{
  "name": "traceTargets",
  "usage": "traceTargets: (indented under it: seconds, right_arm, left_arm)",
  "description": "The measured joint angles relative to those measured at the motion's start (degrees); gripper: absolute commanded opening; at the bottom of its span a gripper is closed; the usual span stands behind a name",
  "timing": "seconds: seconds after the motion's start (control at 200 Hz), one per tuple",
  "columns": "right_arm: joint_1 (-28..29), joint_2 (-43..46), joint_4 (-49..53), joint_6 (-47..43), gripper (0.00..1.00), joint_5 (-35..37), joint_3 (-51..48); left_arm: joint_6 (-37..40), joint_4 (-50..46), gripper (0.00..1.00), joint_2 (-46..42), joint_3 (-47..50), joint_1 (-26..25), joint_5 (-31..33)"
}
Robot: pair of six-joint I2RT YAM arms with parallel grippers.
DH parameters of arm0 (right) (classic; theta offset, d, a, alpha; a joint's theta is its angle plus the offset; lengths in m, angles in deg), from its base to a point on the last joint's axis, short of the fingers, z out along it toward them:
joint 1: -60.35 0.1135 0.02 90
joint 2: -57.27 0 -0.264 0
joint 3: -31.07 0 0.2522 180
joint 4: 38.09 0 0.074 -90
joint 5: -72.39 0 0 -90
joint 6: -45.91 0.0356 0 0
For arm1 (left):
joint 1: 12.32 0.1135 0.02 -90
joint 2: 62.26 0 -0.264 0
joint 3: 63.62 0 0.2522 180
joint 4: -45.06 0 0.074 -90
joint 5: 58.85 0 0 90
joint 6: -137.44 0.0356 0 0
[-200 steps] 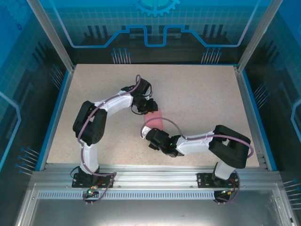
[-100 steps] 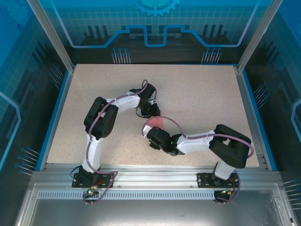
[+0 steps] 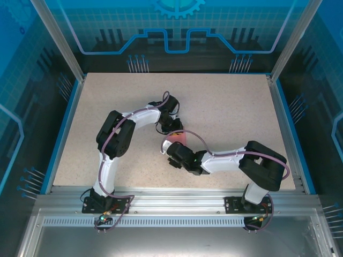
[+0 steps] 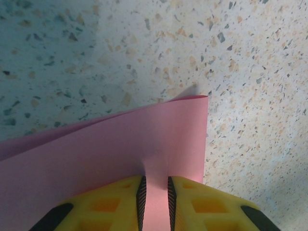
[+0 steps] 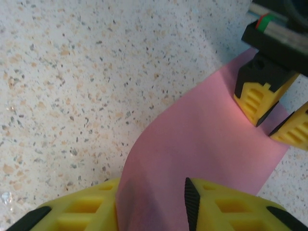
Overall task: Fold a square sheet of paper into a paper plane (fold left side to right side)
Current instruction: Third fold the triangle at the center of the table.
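The left gripper (image 4: 155,186) is down on the pink paper (image 4: 96,149) with its fingers part open, while the right gripper (image 5: 153,193) is straddling it, fingers apart.

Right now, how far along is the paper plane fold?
Done: the paper is lifted into a curve. In hand: the left gripper is part open on top of one end; the right gripper has its jaws apart around the other end. To do: no crease or point shows yet.

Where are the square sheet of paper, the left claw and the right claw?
square sheet of paper (image 5: 202,130), right wrist view, its middle.
left claw (image 4: 155,185), left wrist view, between its fingertips.
right claw (image 5: 151,192), right wrist view, between its fingertips.
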Motion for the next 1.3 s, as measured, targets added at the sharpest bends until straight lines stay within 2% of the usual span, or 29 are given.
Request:
traceTargets:
  seconds: [0.04,0.155,0.285,0.39,0.795,0.96,1.301]
  right_arm:
    - [-0.20,0.04,0.02,0.00,0.39,-0.17,0.17]
    - [-0.74,0.39,0.31,0.00,0.29,-1.05,0.50]
    - [-1.46,0.98,0.85,0.13,0.11,-2.49,0.57]
    - [-2.86,1.68,2.29,0.31,0.00,-6.19,0.83]
    - [-15.91,2.80,10.75,4.02,0.01,-28.02,4.83]
    - [-21.49,0.70,12.79,6.95,0.01,-36.70,7.26]
    - [-23.69,-2.45,13.49,9.25,0.04,-44.57,7.91]
  left_arm:
    - [0.00,0.00,0.24,0.00,0.00,-0.02,0.02]
    - [0.00,0.00,0.24,0.00,0.00,-0.04,0.02]
    - [0.00,-0.02,0.24,0.00,0.00,-0.04,0.13]
    - [0.24,-0.09,0.24,0.00,0.00,-0.07,0.22]
    - [1.70,-0.15,0.23,0.00,-0.02,-0.24,0.81]
    - [1.73,-0.17,0.23,0.00,-0.02,-0.24,0.81]
    - [2.75,-0.35,0.22,0.04,-0.02,-0.24,1.07]
